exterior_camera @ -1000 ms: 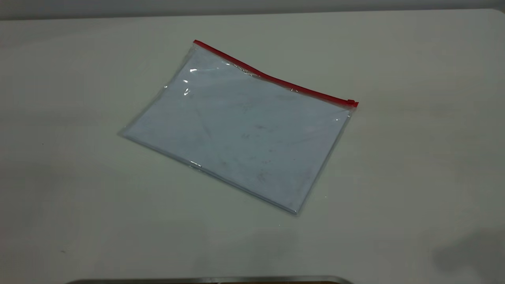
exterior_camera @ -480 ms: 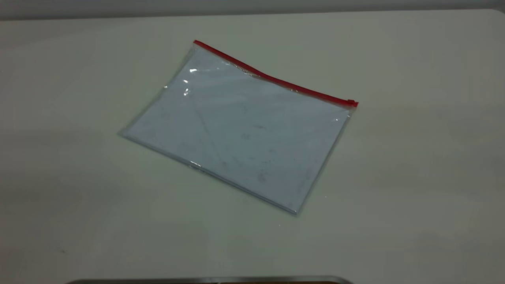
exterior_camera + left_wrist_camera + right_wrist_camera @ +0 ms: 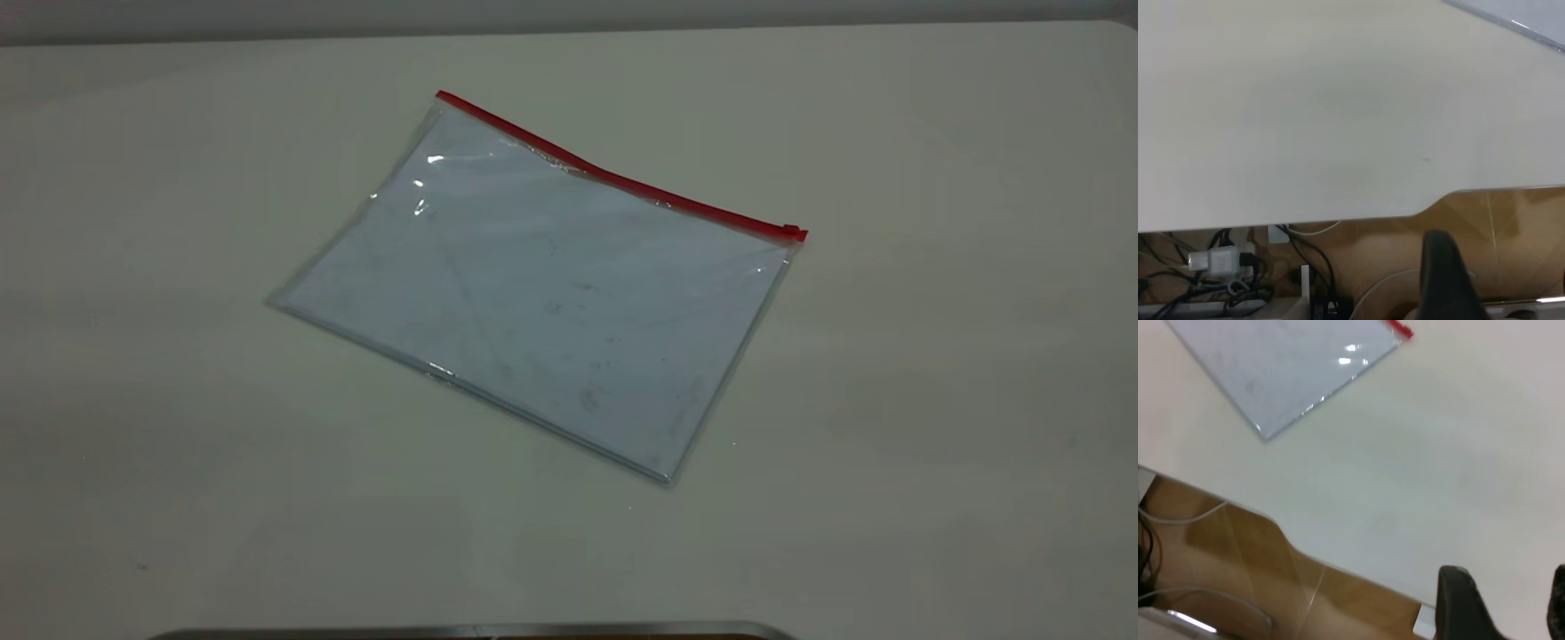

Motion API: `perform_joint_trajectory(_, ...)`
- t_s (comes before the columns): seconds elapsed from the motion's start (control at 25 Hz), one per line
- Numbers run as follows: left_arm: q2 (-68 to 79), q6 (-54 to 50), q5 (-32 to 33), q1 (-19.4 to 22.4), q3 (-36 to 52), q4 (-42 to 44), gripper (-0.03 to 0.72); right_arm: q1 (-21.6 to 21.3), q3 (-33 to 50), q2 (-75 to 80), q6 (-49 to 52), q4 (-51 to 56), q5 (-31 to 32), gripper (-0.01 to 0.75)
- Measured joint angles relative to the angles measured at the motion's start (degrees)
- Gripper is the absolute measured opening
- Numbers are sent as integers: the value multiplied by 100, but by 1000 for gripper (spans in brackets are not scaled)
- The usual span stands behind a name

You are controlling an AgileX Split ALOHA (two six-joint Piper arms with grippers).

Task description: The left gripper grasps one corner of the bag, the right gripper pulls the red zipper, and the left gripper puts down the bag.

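Note:
The bag (image 3: 542, 284) lies flat on the white table, a clear bluish pouch. The red zipper (image 3: 622, 182) runs along its far long edge, with the slider tab (image 3: 791, 232) at the right end. The corner of the bag where the strip ends on the left (image 3: 442, 96) lies free. Neither gripper shows in the exterior view. The left wrist view shows one black finger (image 3: 1441, 273) of the left gripper off the table's edge, and a bag edge (image 3: 1525, 20) far off. My right gripper (image 3: 1508, 577) is open and empty over the table's edge, far from the bag (image 3: 1285, 367).
A dark metal strip (image 3: 471, 631) lies along the table's near edge. Under the table are cables and a power strip (image 3: 1218, 260) over a wooden floor (image 3: 1238, 560). Bare table (image 3: 933, 356) surrounds the bag.
A dark shadow at the table's near right corner has gone. The bag has not moved.

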Motion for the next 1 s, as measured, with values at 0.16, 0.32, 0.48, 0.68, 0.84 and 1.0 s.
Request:
perform_joint_trajectory(0.16,0,0,0,0,0,-4,483,-245,0,-483,0,15,11,357)
perform_joint_trajectory(0.32,0,0,-9,0,0,-4,483,-725,0,-1249,0,15,38,357)
perform_joint_trajectory(0.48,-5,0,-14,-5,0,-4,483,-1011,0,-1443,0,21,94,357)
perform_joint_trajectory(0.68,-469,0,-14,-82,0,-6,483,-1044,0,-1443,0,28,94,357)
perform_joint_trajectory(0.84,-1369,0,23,-93,0,-11,483,-1044,0,-1443,0,33,94,357)
perform_joint_trajectory(1.0,-1343,0,109,-99,-39,-23,483,-1044,0,-1443,0,39,94,357)
